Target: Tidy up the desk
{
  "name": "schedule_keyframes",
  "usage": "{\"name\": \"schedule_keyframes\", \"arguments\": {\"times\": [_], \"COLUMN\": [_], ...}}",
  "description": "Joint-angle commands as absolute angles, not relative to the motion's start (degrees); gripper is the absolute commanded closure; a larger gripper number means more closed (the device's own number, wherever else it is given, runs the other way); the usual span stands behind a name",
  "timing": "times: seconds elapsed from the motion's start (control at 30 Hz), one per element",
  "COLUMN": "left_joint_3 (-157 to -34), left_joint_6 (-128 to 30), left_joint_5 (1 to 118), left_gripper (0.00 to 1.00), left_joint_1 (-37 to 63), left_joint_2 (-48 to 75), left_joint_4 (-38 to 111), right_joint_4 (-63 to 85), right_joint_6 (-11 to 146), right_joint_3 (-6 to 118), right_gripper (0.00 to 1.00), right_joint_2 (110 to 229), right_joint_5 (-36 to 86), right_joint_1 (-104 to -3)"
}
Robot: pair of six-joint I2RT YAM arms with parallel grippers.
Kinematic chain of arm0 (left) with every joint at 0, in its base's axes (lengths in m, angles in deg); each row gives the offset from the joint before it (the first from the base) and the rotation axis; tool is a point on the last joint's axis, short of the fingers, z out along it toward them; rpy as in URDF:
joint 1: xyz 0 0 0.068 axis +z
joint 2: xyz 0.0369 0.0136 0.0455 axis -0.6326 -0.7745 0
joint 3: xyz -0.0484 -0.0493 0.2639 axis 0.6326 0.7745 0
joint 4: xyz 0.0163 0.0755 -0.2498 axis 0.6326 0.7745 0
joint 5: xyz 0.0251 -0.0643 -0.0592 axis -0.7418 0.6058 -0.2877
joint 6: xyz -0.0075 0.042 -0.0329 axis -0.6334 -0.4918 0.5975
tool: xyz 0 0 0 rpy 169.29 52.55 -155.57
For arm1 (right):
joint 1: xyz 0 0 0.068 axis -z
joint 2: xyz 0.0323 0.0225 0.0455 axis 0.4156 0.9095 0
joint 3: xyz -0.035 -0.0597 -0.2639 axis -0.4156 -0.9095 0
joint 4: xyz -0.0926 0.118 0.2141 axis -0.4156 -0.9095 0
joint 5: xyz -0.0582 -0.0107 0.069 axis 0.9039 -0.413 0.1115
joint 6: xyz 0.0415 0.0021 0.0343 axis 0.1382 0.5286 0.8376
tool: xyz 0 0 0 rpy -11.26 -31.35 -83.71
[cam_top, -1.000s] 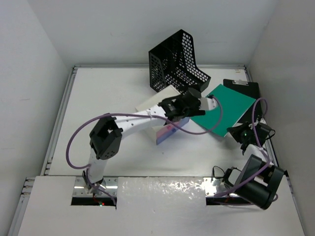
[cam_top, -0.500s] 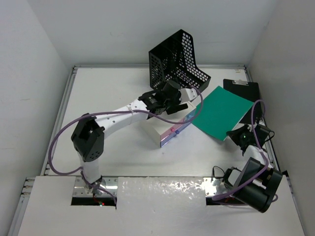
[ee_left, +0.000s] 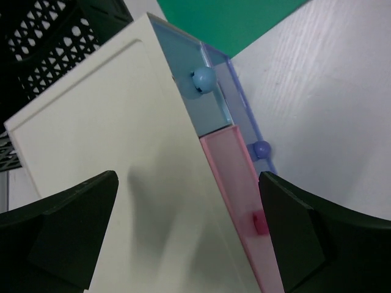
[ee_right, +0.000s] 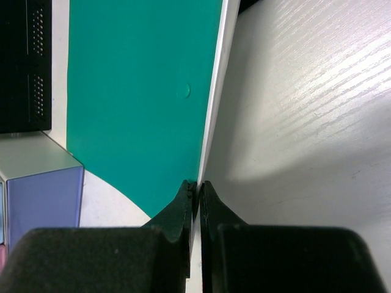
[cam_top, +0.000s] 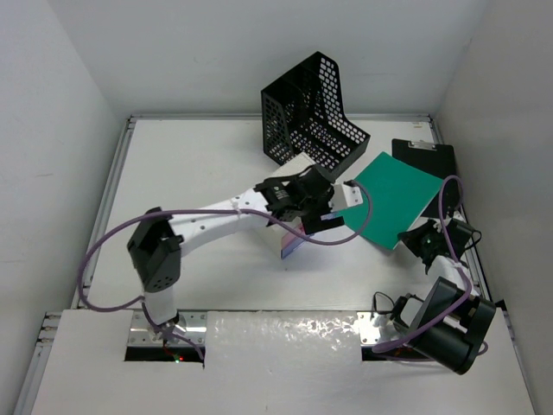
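The surface (cam_top: 199, 164) lies under both hands and spreads well past them on every side; it looks rigid, fixed and smooth, so it is not a thing to grasp but one to clear, and light items would probably slide over it rather than catch; its thin raised rails look like the only purchase.

The left hand (ee_left: 186, 238) is open wide, pointing down from an arm stretched forward and bent at the elbow; directly below it is the drawer box (ee_left: 122, 171), one finger over the box's pale top and the other out beyond the drawer fronts; whether either finger touches cannot be told. The blue drawer (ee_left: 201, 104) and pink drawer (ee_left: 235, 183) sit under the hand's far finger, both shut; the box looks like hard, slick plastic, best squeezed across its flat sides. Just beyond this hand stands the mesh file rack (cam_top: 311, 112).

The right hand (ee_right: 197, 195) is closed, pinching the thin pale edge of the green folder (ee_right: 134, 91), which runs away ahead of its fingertips; the folder seems light and bendy, likely to sag if lifted by one corner. Farther past this hand lies the clipboard (cam_top: 428, 156).
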State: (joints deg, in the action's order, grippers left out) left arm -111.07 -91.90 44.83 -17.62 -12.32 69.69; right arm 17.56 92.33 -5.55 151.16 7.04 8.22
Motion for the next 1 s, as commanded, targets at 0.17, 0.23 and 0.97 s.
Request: {"name": "schedule_keyframes", "arguments": {"times": [0.17,0.23,0.97], "left_joint_3": [-105.3,-103.6,-85.8], "left_joint_6": [-94.9,-94.8,-115.7], "left_joint_5": [25.1,26.1,44.3], "left_gripper": [0.02,0.06,0.21], "left_joint_1": [-16.0,-14.5,4.7], "left_joint_2": [-16.3,-15.5,-7.3], "left_joint_4": [55.7,56.6,47.2], "right_joint_4": [19.4,20.2,25.4], "right_joint_6": [89.8,90.2,91.5], "right_joint_3": [-5.6,-5.8,-8.0], "right_gripper": [1.00,1.00,1.00], "right_joint_2": [150.3,150.4,151.2], "right_joint_5": [7.2,7.0,6.5], "right_joint_1": [7.9,7.9,7.9]}}
